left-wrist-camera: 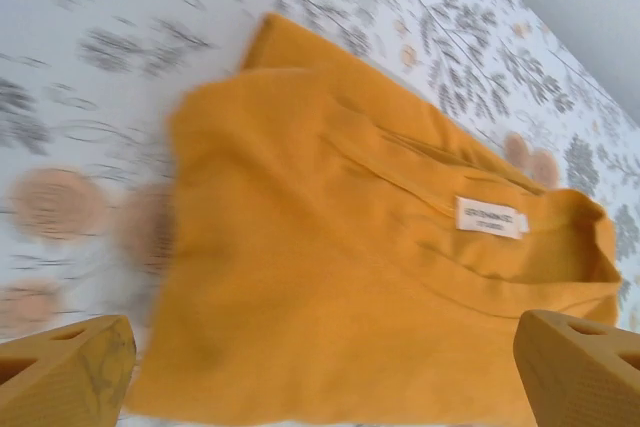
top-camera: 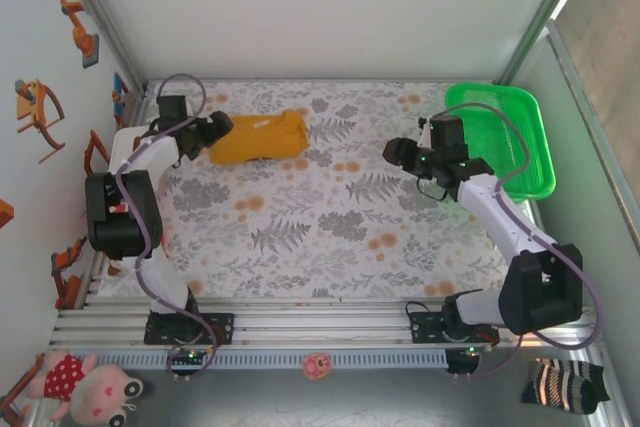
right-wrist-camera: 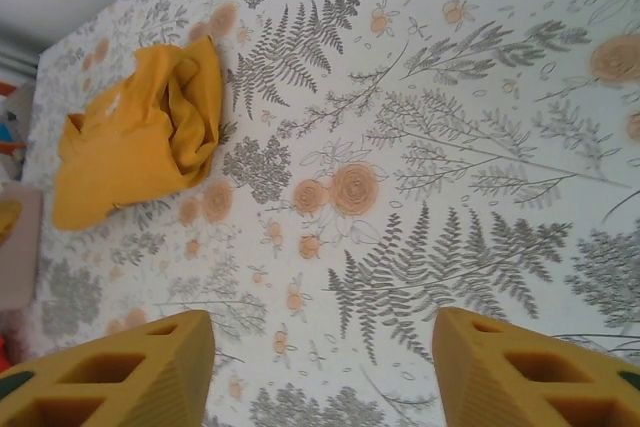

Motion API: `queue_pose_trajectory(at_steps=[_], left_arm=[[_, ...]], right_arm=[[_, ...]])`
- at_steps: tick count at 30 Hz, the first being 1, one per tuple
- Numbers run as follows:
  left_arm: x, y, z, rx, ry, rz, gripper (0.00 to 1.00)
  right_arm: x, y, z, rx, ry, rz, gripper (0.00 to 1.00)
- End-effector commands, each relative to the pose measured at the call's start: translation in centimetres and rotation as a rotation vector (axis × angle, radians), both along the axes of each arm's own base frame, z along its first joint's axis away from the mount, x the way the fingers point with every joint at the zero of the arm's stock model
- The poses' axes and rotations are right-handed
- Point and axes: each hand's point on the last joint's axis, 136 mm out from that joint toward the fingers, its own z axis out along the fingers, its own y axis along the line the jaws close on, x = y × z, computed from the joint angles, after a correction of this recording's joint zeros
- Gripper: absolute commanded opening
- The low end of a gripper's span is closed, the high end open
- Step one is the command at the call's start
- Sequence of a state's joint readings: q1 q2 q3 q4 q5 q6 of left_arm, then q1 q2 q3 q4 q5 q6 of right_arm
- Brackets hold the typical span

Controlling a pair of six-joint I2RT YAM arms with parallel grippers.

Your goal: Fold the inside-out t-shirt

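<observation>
A: Status on the t-shirt [top-camera: 258, 137]?
B: Compact bundle near the counter's [top-camera: 330, 237] far-left corner, neck tag [left-wrist-camera: 490, 217] up. Looks mostly folded. Right end is bunched, probably needs tidying.
A: Claws?
B: The left claw [top-camera: 222, 129] is released, spread wide at the shirt's left end. The right claw [top-camera: 392, 152] is open and empty, well apart toward the right edge.
</observation>
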State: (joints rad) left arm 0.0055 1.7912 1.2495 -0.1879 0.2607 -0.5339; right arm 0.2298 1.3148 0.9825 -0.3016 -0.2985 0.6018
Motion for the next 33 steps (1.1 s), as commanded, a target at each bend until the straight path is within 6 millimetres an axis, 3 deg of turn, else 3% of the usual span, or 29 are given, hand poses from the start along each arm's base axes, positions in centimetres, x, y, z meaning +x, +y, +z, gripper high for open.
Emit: queue_pose_trajectory(at_steps=[1,5,8,13,17,22,27,29,33], left_arm=[[-1.6,2.5,5.7,0.062,-0.066,-0.027,0.97],[-3.6,4.1,9.6,0.137,-0.128,-0.009,0.97],[-5.4,4.9,10.5,0.198,-0.149,0.031,0.97],[-7.8,6.7,9.3,0.346,-0.234,0.108,0.97],[-8.9,7.5,6.8,0.540,-0.339,0.138,0.97],[-8.9,7.8,2.3,0.655,-0.312,0.173,0.97],[-8.2,7.0,-0.2,0.719,-0.340,0.104,0.97],[-8.5,6.4,-1.2,0.691,-0.412,0.085,0.97],[-8.5,5.7,-2.9,0.669,-0.487,0.056,0.97]], right_arm=[[-0.7,-2.2,1.3,-0.085,-0.034,-0.052,0.66],[-0.9,-5.6,2.5,-0.217,-0.044,-0.150,0.73],[-0.6,-9.5,3.1,-0.358,-0.066,-0.284,0.82],[0.2,-15.0,3.3,-0.600,-0.202,-0.474,0.92],[0.3,-18.5,0.6,-0.790,-0.142,-0.515,0.93],[1.2,-19.7,-4.0,-0.837,-0.173,-0.466,0.98],[3.3,-17.0,-5.7,-0.709,-0.379,-0.346,0.99],[3.2,-16.0,-7.7,-0.681,-0.404,-0.293,0.99],[2.9,-16.3,-9.7,-0.671,-0.473,-0.343,0.99]])
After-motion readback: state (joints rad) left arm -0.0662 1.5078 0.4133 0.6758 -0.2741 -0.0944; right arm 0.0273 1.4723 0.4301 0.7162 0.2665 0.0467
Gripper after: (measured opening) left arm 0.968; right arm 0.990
